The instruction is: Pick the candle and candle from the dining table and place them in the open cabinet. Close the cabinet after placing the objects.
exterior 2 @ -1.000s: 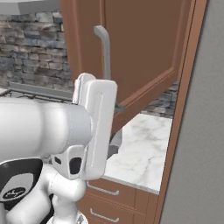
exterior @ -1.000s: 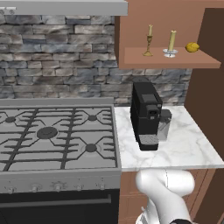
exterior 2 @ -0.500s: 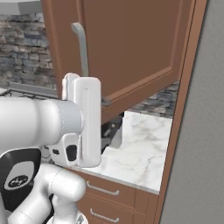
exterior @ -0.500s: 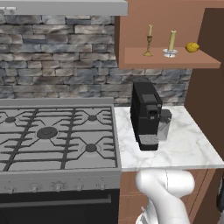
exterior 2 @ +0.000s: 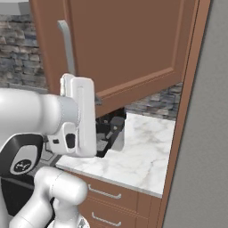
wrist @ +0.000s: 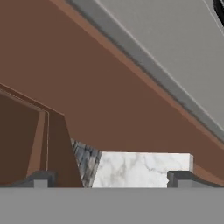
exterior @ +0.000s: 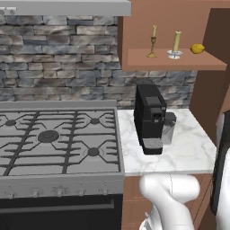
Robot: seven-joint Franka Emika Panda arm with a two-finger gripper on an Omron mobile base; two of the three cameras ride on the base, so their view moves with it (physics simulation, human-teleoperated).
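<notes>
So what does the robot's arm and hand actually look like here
The arm is glossy white with rounded tubular links and a flat-sided white block at the wrist. One joint carries a dark round cap with a small white logo. The hand ends in two small dark grey fingertips.

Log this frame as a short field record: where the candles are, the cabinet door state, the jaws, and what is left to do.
candles: slim brass candlestick candle and stubby yellow candle in silver dish, both on the cabinet shelf
beside them: small yellow lemon-like object
cabinet: brown wooden wall cabinet, its flat door not shut
gripper: jaws open, empty
below: black coffee machine
remaining: close door
</notes>
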